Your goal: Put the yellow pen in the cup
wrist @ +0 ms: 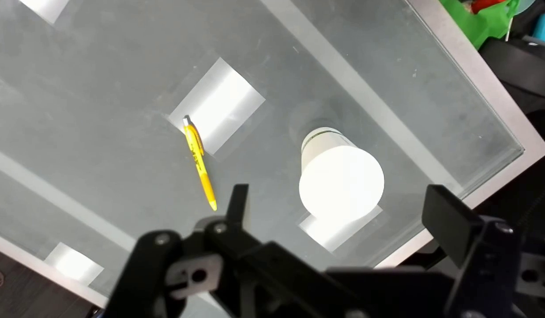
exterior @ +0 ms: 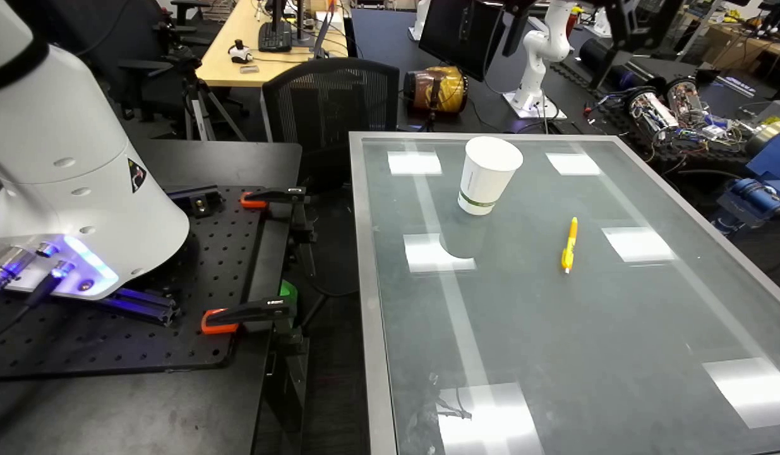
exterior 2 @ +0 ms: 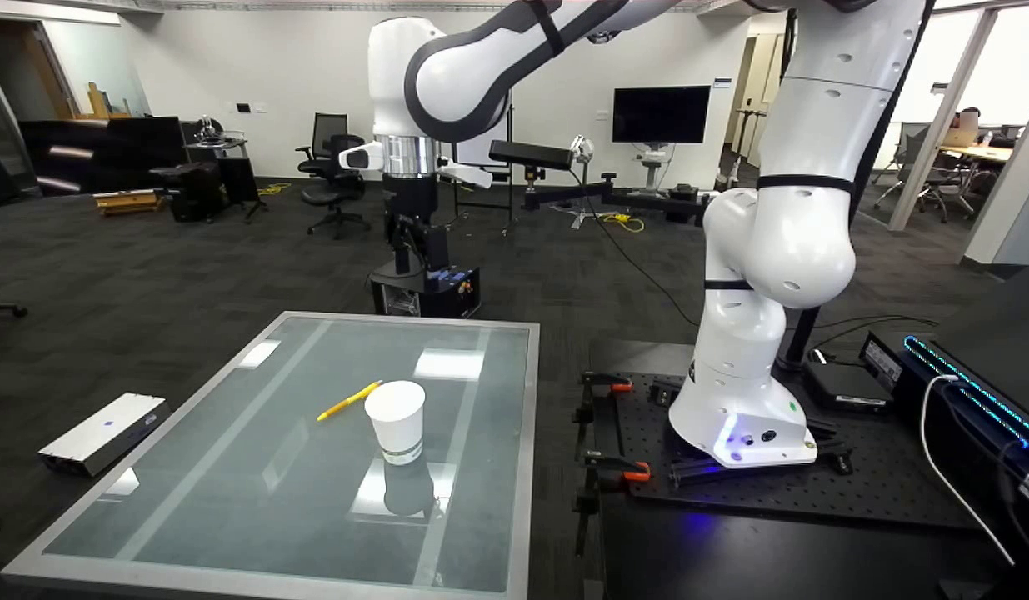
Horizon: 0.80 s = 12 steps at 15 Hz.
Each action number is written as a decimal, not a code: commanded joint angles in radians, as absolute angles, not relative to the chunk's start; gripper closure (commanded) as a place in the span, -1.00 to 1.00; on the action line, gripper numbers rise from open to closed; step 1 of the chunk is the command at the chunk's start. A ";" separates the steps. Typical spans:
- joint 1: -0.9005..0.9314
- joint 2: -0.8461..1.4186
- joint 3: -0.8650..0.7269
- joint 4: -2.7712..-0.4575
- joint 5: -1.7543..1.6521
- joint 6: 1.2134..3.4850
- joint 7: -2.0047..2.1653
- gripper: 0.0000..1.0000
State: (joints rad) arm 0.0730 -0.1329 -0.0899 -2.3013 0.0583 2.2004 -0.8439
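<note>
With the fingers wide apart above the surface, a clean pick probably called for lowering them squarely astride the yellow pen, clear of the cup.

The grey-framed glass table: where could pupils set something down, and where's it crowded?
In an exterior view, a broad bare patch lies in front of the slim yellow pen, within the table frame. A smaller gap separates pen and tapered white paper cup; around them it's tightest.
</note>
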 commanded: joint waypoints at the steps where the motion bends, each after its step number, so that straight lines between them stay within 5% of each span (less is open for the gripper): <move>1: 0.053 -0.075 -0.070 -2.263 0.044 2.212 -0.835 -1.00; 12: 0.012 0.203 -0.020 -2.103 -0.029 2.336 -0.912 -1.00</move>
